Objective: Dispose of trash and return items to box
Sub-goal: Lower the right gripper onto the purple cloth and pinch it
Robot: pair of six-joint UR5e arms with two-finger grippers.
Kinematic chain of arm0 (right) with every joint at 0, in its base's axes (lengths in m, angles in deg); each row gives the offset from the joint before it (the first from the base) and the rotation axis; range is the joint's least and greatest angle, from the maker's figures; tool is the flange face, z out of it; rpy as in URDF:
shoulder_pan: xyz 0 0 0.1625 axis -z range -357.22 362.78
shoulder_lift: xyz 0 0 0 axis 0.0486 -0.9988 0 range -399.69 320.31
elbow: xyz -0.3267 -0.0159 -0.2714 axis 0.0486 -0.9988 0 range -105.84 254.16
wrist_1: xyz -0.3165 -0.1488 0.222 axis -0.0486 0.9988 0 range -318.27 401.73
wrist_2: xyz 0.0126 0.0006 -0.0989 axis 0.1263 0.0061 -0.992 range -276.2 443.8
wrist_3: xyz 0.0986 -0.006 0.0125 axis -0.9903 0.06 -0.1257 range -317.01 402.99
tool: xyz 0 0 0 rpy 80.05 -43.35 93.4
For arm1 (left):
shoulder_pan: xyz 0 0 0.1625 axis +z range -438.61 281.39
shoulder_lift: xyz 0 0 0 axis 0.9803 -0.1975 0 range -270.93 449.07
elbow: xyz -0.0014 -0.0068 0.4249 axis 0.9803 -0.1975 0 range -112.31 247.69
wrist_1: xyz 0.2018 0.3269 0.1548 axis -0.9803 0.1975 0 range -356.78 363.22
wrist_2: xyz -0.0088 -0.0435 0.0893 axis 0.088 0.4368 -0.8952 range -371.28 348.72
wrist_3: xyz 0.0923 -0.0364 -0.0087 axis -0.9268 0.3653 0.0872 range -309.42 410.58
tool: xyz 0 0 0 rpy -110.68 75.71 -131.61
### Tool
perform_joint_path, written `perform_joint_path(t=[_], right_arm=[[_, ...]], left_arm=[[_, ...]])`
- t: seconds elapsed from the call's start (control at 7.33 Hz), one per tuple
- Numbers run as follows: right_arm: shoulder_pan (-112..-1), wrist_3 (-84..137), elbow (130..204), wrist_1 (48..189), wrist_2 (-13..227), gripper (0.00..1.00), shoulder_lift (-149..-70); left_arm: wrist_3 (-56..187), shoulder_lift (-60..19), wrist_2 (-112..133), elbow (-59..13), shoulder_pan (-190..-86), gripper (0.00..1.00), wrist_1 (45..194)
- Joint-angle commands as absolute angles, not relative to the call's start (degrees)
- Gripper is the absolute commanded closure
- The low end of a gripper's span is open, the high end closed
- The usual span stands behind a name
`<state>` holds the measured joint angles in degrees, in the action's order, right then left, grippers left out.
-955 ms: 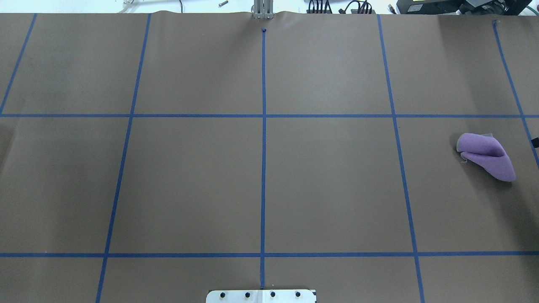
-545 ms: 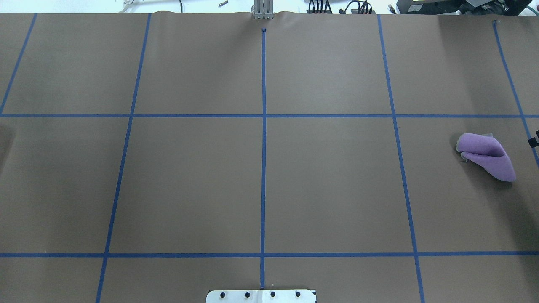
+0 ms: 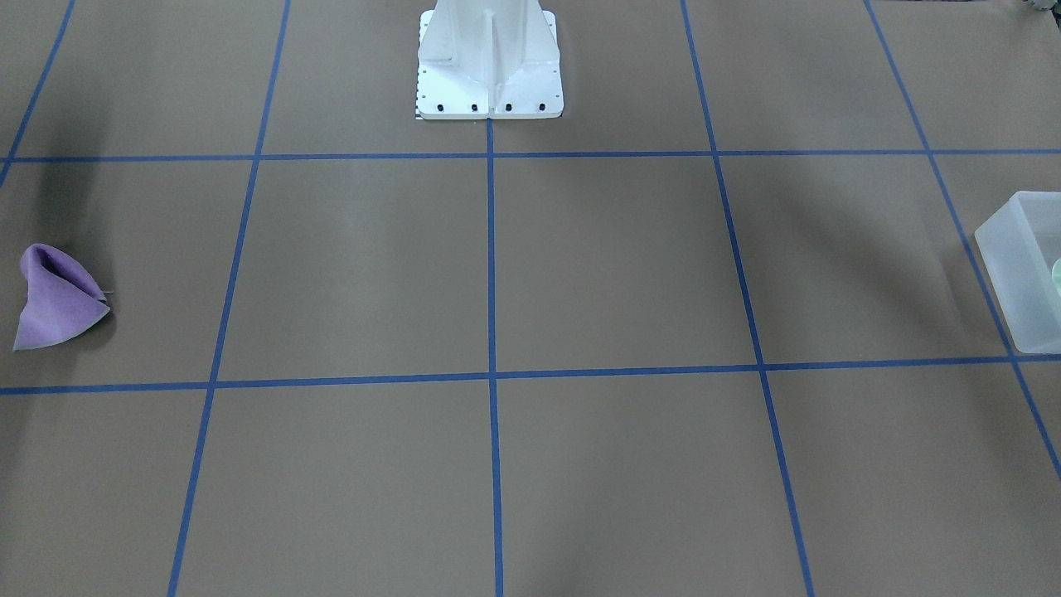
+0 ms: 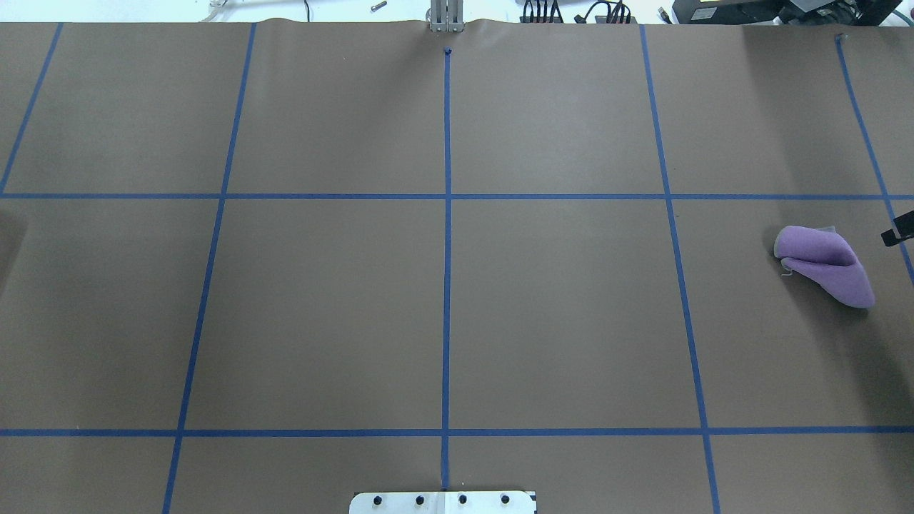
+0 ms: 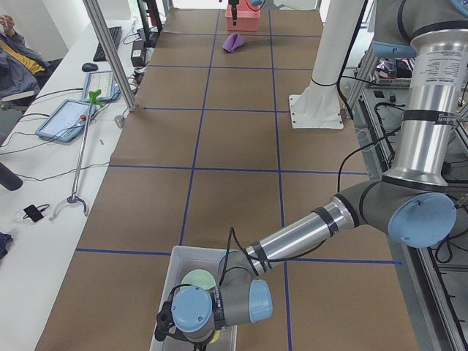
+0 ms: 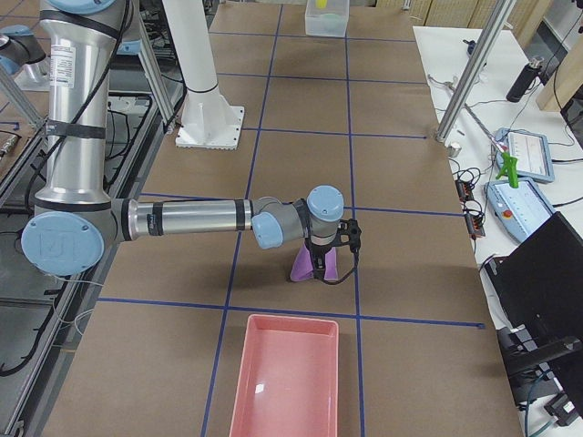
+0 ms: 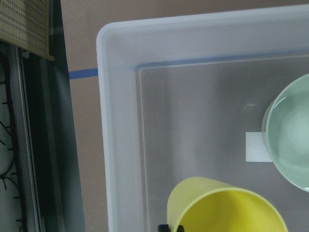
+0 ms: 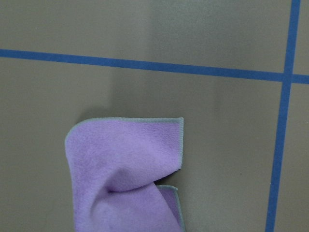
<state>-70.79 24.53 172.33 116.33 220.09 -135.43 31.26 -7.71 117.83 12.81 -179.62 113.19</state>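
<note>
The right gripper [image 4: 898, 233] pokes its dark tip further in from the overhead's right border, closing on the purple cloth [image 4: 821, 260], which hasn't shifted. Jaws parted or not? Parted, but I can't tell for the left gripper [image 5: 175, 330], low over the box [image 7: 120, 145]. The yellow cup [image 7: 227, 208] and mint bowl [image 7: 289, 135] sit inside it. The risk: that folded cloth looks limp, and pinching one layer could drag it. Only the left wrist view shows both items boxed; both side views show the pink tray [image 6: 287, 382].
</note>
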Motion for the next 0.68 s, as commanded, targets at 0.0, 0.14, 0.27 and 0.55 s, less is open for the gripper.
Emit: perform_joint_path(t=[0.0,0.14,0.27,0.55], right_arm=[[-69.6,23.7,172.9,116.3,219.7,0.0,-134.4],[-68.2,23.7,172.9,116.2,219.0,0.0,-134.3],[-66.4,22.4,172.9,116.2,217.3,0.0,-133.2],[-61.5,12.6,172.5,108.7,214.4,0.0,-133.3]], left_arm=[[31.3,-7.7,117.8,12.8,-179.6,1.0,113.3],[31.4,-7.7,117.8,12.8,-179.5,1.0,113.2],[31.4,-7.7,117.8,12.8,-179.5,1.0,113.3],[31.3,-7.8,117.8,12.3,-179.5,0.29,113.2]])
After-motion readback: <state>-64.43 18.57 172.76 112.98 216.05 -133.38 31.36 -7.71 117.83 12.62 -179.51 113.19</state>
